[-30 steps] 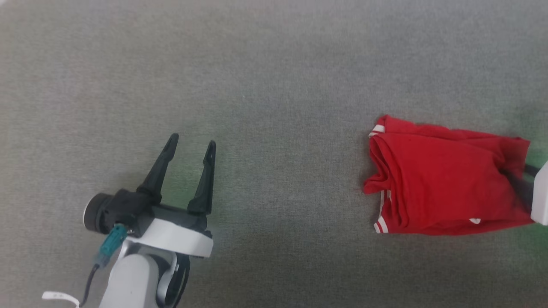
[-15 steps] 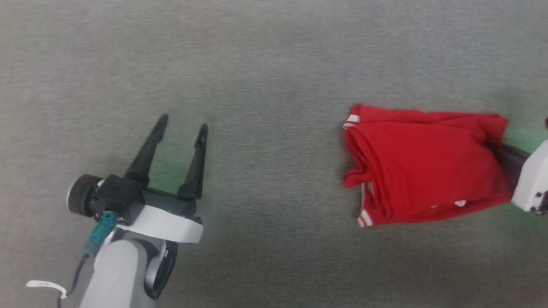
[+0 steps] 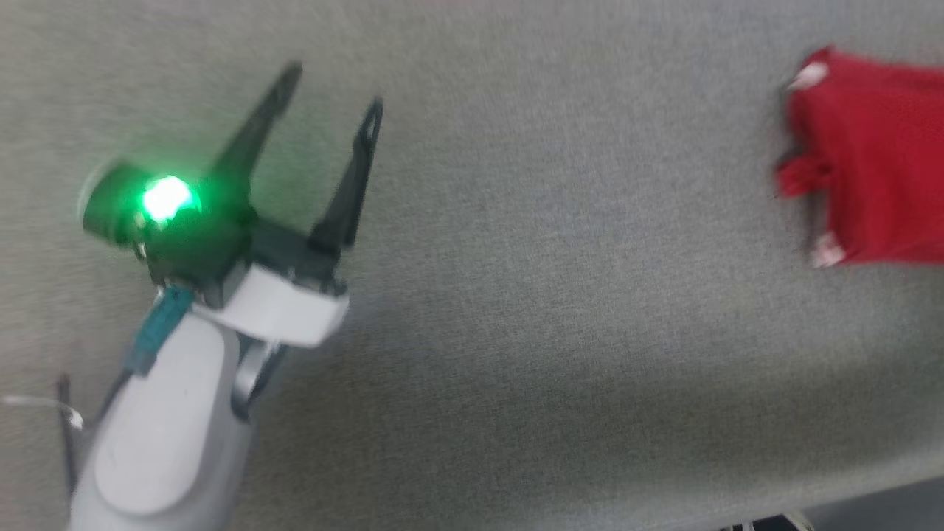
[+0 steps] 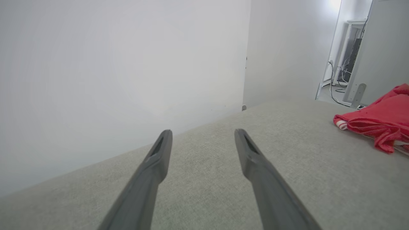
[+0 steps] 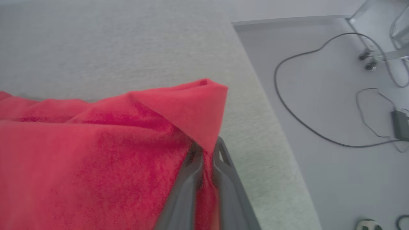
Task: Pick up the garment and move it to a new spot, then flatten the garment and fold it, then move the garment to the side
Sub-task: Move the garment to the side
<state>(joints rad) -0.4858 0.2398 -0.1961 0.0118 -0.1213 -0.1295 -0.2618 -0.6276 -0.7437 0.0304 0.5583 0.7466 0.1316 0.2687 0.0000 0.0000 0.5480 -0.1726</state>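
The garment (image 3: 874, 162), a folded bright red T-shirt with white sleeve ends, lies at the right edge of the head view on the grey surface. Close up, the garment (image 5: 96, 153) has its edge pinched between the two fingers of my right gripper (image 5: 207, 153), which is shut on the cloth near the surface's edge. My left gripper (image 3: 332, 92) hovers far to the left with its fingers spread and nothing between them. From the left wrist, that left gripper (image 4: 203, 134) points across the bare surface, with the garment (image 4: 380, 118) off to the right.
The grey fabric surface (image 3: 531, 295) ends at a front edge (image 3: 811, 501) at the lower right. Beyond the surface's edge lies grey floor with cables (image 5: 303, 95) and a power adapter (image 5: 399, 123). A white wall (image 4: 111, 80) rises behind the surface.
The head view has shifted and blurred, so the camera moved. The right gripper has closed on the garment's edge. A green light now glows on the left wrist.
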